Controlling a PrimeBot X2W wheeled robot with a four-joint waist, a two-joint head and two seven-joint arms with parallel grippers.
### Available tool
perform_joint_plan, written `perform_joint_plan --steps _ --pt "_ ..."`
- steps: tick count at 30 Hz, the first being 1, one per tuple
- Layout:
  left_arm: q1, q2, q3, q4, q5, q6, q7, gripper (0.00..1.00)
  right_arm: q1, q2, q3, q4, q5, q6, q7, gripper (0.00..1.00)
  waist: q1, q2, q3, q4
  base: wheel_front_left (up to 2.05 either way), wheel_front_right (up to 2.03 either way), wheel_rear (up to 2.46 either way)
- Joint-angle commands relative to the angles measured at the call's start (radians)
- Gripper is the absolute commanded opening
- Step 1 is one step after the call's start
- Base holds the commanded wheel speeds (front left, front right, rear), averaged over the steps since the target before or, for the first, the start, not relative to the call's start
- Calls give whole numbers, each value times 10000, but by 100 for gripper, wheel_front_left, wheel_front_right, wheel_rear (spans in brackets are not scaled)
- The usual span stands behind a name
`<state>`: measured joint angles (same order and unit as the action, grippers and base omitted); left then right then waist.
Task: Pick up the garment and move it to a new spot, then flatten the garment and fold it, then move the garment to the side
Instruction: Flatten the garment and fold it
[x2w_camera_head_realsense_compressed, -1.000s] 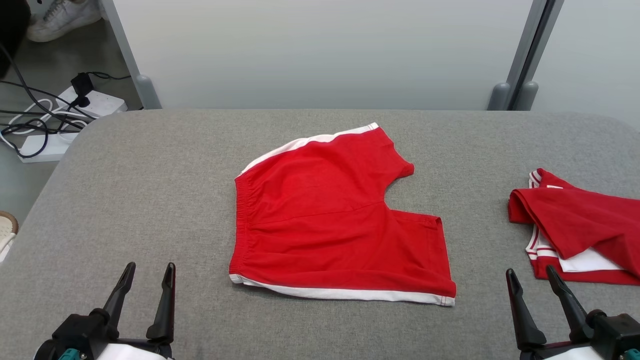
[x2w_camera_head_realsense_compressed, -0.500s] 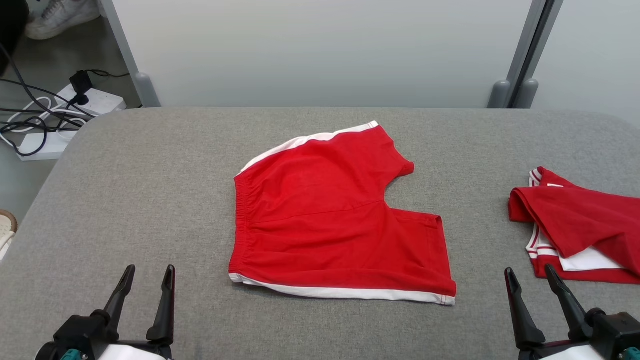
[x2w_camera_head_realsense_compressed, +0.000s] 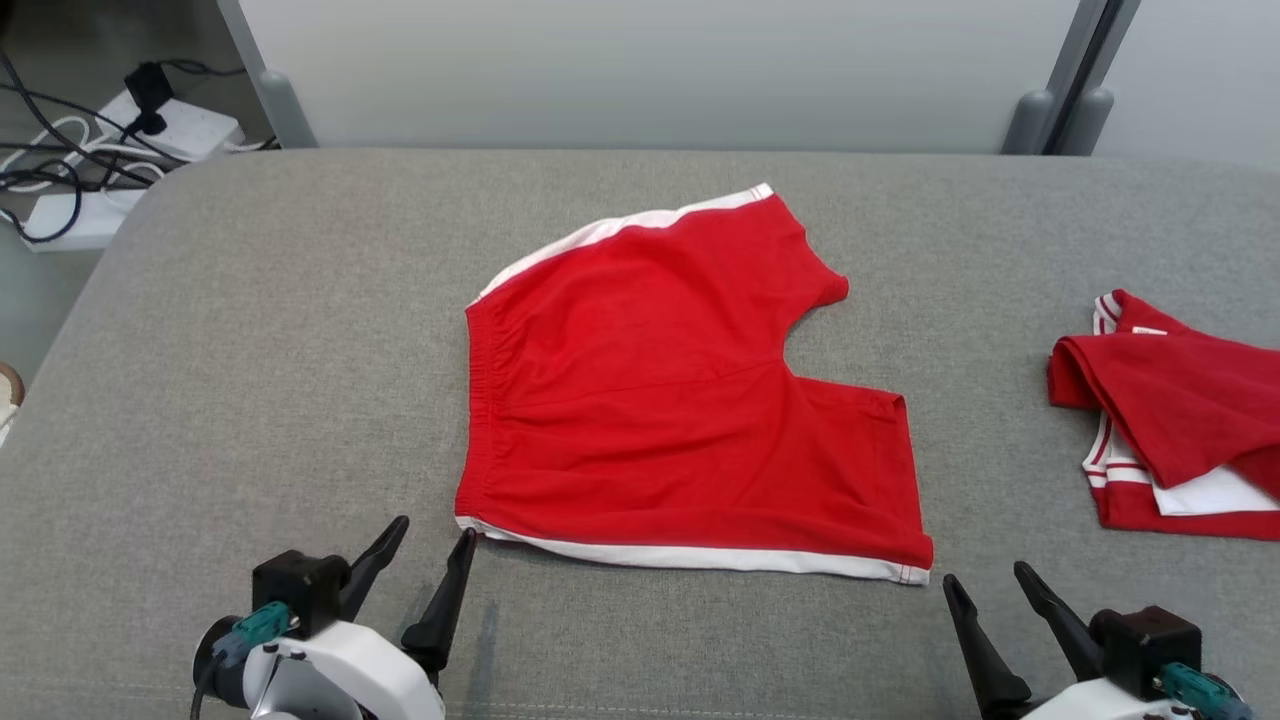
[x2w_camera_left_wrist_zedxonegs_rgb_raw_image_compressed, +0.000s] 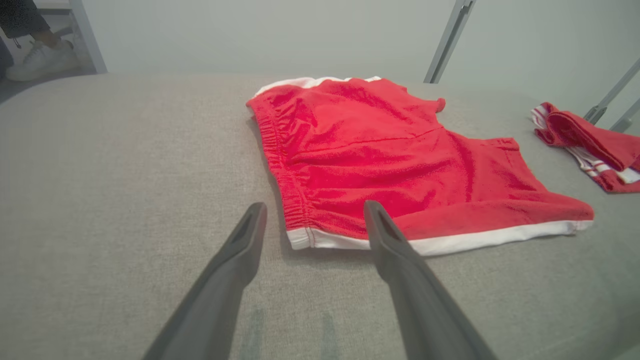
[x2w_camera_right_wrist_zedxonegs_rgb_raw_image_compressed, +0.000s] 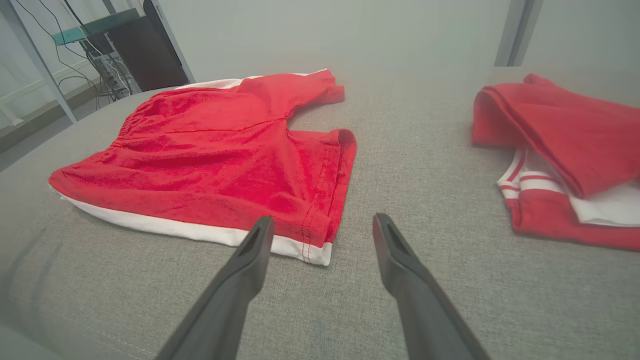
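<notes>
Red shorts (x2w_camera_head_realsense_compressed: 680, 390) with white side stripes lie flat mid-worktop (x2w_camera_head_realsense_compressed: 250, 350), waistband toward the robot's left. Left tool (x2w_camera_head_realsense_compressed: 434, 528): released, empty, tips just beside the near waistband corner. Right tool (x2w_camera_head_realsense_compressed: 984, 574): released, empty, near the near leg-hem corner. Second red-and-white garment (x2w_camera_head_realsense_compressed: 1170, 400) lies bunched at the far right.
</notes>
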<state>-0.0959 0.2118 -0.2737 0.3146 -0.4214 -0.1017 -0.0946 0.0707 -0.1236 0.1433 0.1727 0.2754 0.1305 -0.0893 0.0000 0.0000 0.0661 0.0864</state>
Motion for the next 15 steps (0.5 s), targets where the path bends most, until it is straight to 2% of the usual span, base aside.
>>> perform_joint_plan --steps 1,9,15 --pt "-672 215 187 61 -145 -108 94 100 -501 -264 366 -89 73 2 26 100 0 0 411 -26 0 0 0" --pt "-1886 462 -590 1487 -941 -279 231 100 -1390 -497 1222 942 327 2 123 100 0 0 1218 -147 0 0 0" --pt "-2465 811 -1540 1982 -1714 -286 250 100 -2068 -581 1758 1604 384 2 10 100 0 0 1496 -178 0 0 0"
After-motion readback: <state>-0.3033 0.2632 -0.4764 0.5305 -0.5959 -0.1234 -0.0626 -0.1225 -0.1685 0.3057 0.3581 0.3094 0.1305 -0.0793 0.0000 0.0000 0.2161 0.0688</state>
